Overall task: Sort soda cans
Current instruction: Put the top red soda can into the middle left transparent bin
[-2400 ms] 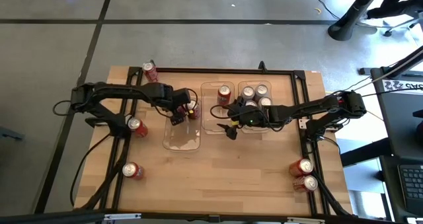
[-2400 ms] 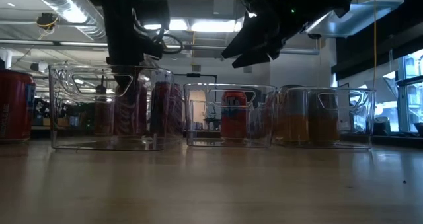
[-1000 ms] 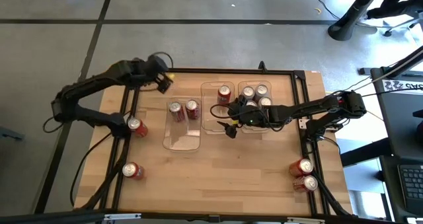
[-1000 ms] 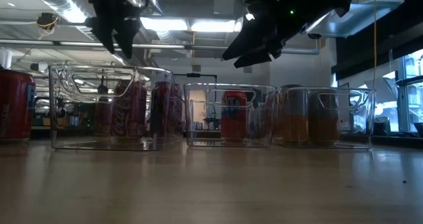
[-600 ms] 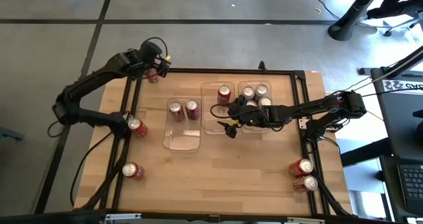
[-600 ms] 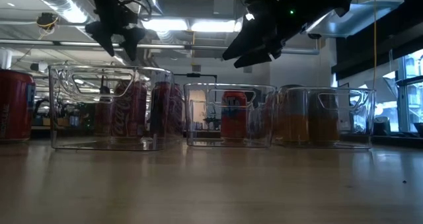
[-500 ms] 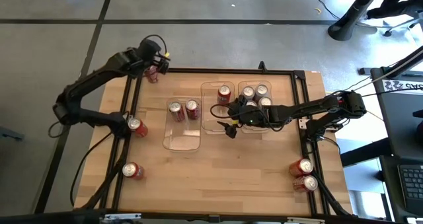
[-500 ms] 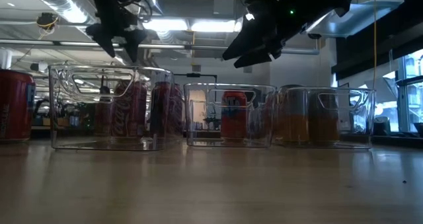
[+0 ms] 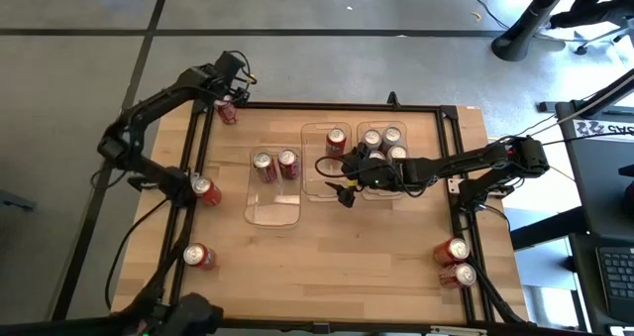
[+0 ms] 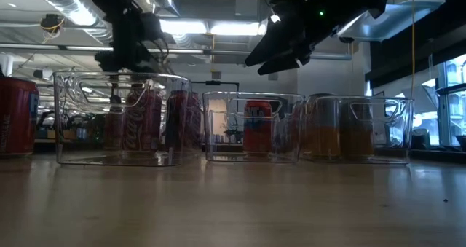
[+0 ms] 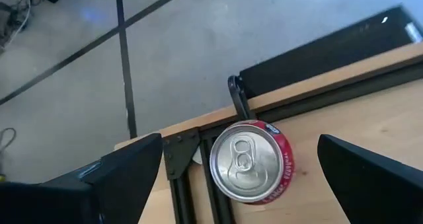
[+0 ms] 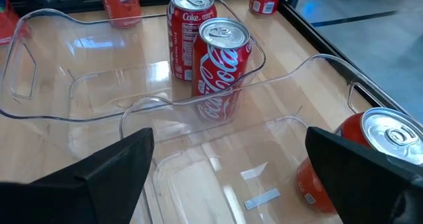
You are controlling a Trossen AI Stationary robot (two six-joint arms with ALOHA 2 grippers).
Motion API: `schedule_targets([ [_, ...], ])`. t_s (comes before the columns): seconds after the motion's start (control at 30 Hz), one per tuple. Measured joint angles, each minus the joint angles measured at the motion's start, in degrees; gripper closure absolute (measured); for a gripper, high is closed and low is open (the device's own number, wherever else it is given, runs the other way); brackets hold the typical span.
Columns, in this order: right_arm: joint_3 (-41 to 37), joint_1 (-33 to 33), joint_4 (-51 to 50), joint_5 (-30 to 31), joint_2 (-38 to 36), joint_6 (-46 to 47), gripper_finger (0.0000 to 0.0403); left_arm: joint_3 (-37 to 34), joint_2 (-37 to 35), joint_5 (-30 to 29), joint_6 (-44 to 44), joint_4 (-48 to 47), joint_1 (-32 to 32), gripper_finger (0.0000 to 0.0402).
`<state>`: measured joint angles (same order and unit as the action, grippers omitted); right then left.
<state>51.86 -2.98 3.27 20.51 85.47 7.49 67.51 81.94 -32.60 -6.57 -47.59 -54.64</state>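
Left jaws: spread wide, gripping nothing; the left gripper [image 11: 238,178] hangs over a red soda can [image 9: 227,111] at the table's 11 o'clock corner, and the can's silver top [image 11: 242,159] sits between the two fingers [image 11: 125,174].
Right jaws: released and empty; the right gripper [image 9: 343,191] hovers near mid-table, at the near edge of the middle tray [image 9: 309,189].
Left tray [image 9: 271,213]: two upright Coca-Cola cans [image 12: 225,69] touching side by side at its far end.
Middle tray contents: one red can [image 9: 336,140] at its 12 o'clock end.
Right tray [image 10: 397,138]: four silver-grey cans [image 9: 392,138] clustered together.
Loose cans, 9 o'clock side: one [image 9: 205,189] beside the left arm [image 9: 149,118], another [image 9: 198,256] nearer the front edge.
Loose cans, 4 o'clock corner: two red cans [image 9: 457,262] touching.
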Motion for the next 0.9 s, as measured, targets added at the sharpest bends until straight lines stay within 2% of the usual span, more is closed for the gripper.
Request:
schedule_targets([
  [0.27,0.0,0.0,-0.3,-0.1,0.0,1.1,0.0010,0.0,4.1,2.7,3.8,-0.1,-1.2,0.0011],
  [0.57,0.0,0.0,-0.4,-0.6,0.0,1.3,0.0010,0.0,6.6,2.6,14.2,-1.4,-1.2,0.0011],
  [0.9,0.0,0.0,-0.4,-0.6,0.0,1.6,0.0010,0.0,11.0,1.8,19.1,-2.2,-1.2,0.0011],
])
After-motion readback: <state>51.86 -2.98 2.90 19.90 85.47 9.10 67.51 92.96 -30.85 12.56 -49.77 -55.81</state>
